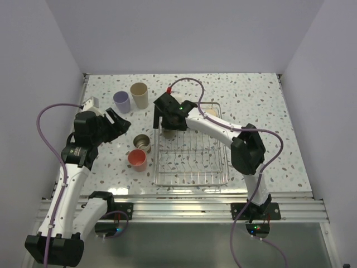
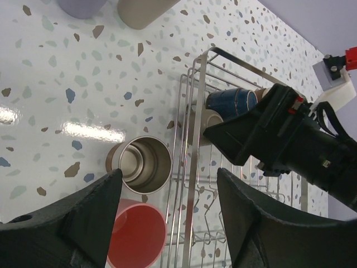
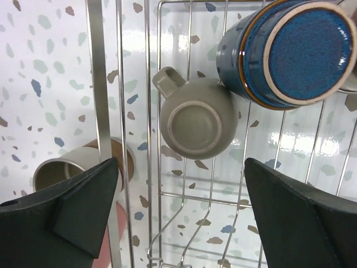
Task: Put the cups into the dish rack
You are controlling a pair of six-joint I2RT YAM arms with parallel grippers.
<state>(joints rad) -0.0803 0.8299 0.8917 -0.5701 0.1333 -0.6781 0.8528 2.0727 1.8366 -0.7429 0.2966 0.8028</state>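
Grey mug: stands mouth down on the wires in the far-left corner of the dish rack, base up and handle toward the rim. This looks like the draining position.
Dark blue mug: also inside the rack, just beside the grey mug. It is tipped so its base faces the right wrist camera, and I cannot tell whether the two touch.
Right fingers: spread wide directly above the grey mug, grasping nothing. The mug rests on its own, so this placement looks finished.
Steel cup: upright and mouth up on the table, just outside the rack's left rim, not yet loaded.
Coral cup: upright next to the steel cup, on its near side, also beside the rack.
Left fingers: released and apart, hanging over the steel and coral cups. They are probably lined up here because these are the closest cups to pick up.
Lavender tumbler: upright near the table's far-left side, well away from the rack.
Beige tumbler: upright right beside the lavender one.
Progress: at least three cups are in the rack and four are still on the table.
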